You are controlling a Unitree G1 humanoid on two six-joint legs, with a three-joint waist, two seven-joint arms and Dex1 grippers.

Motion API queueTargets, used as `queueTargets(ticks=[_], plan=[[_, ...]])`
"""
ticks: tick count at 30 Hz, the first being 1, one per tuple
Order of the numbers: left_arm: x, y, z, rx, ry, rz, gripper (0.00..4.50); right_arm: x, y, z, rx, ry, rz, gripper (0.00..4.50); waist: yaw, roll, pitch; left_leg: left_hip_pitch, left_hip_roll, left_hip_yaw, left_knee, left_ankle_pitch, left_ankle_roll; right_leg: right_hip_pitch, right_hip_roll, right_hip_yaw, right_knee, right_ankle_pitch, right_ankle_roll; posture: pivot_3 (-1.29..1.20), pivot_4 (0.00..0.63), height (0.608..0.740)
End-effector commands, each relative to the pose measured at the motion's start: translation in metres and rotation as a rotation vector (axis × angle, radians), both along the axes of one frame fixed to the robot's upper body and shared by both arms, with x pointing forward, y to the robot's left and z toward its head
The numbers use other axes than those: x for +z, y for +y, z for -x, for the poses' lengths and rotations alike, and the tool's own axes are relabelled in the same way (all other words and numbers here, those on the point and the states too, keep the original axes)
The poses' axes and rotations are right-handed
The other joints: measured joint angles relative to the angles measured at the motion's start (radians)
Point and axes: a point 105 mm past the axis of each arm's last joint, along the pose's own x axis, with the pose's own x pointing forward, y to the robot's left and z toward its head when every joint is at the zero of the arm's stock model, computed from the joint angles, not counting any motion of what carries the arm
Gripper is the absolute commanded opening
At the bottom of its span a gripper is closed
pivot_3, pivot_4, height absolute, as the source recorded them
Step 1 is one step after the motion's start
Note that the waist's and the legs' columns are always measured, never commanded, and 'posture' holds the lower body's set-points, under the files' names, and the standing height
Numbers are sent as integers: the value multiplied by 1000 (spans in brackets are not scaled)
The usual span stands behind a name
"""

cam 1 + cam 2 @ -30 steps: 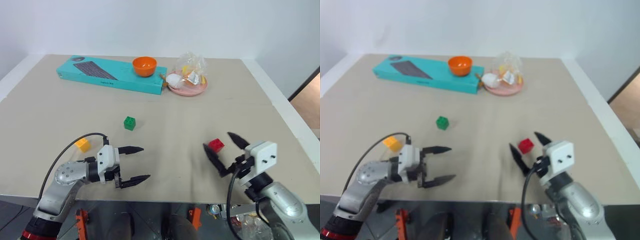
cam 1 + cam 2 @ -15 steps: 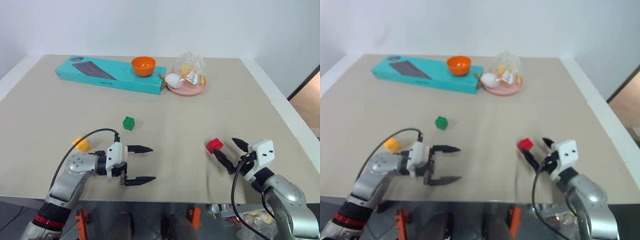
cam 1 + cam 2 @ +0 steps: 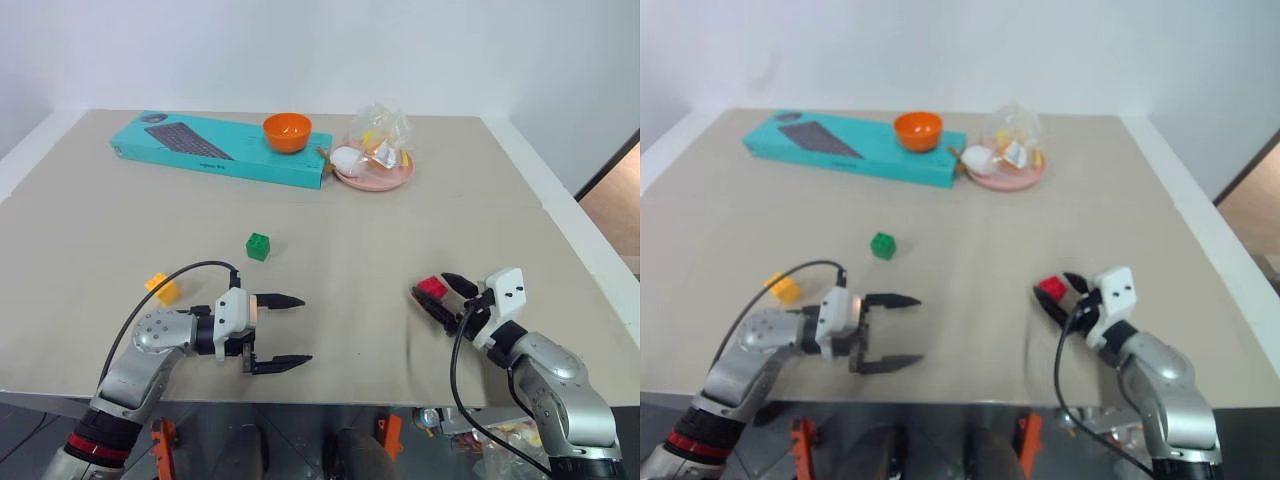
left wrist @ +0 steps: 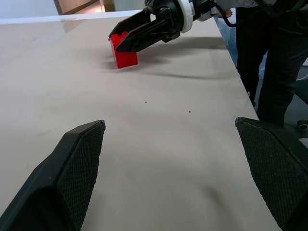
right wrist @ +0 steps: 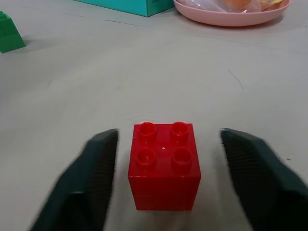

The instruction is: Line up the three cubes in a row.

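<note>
The red cube (image 3: 432, 286) sits studs-up near the table's right front, and my right gripper (image 3: 430, 287) straddles it low over the table. Its fingers (image 5: 103, 159) stand on either side of the red cube (image 5: 164, 166), each with a small gap, so it is open. The green cube (image 3: 259, 246) lies mid-table, to the left. The yellow-orange cube (image 3: 163, 289) rests at the front left, behind my left arm. My left gripper (image 3: 300, 328) is open and empty near the front edge, pointing right toward the red cube (image 4: 124, 53).
A teal keyboard box (image 3: 225, 148) lies along the back with an orange bowl (image 3: 287, 131) on it. Beside it is a pink plate (image 3: 375, 178) holding a clear bag. The table's front edge (image 3: 330, 402) runs just below both grippers.
My right gripper has dropped and pushed forward until its fingers sit around the red cube, and they have narrowed. The left gripper has stayed about where it was, still open.
</note>
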Motion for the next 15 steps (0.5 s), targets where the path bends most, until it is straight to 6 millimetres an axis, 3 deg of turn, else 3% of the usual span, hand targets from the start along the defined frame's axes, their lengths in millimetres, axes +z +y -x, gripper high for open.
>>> queueTargets(ticks=[1, 3, 11, 15], plan=[[11, 0, 2, 2, -47, 10, 4500, 7, 1, -2, 3, -23, -12, 1913, 0, 0, 0, 0, 0, 0, 0, 0, 0, 0, 0, 0, 0, 0, 0, 0, 150, 740], [11, 0, 3, 4, -46, 12, 4500, 6, 2, -1, 6, -18, -14, 1262, 0, 0, 0, 0, 0, 0, 0, 0, 0, 0, 0, 0, 0, 0, 0, 0, 150, 740], [12, -1, 3, 5, -42, 12, 4500, 6, 5, 2, 5, -20, 10, 1247, 0, 0, 0, 0, 0, 0, 0, 0, 0, 0, 0, 0, 0, 0, 0, 0, 150, 740], [15, 3, -3, 57, -55, 26, 4500, 30, 18, -3, 63, -73, 14, 1247, -1, 0, 0, 0, 0, 1, 0, 0, 0, 0, 0, 1, 0, 0, 0, 0, 150, 740]])
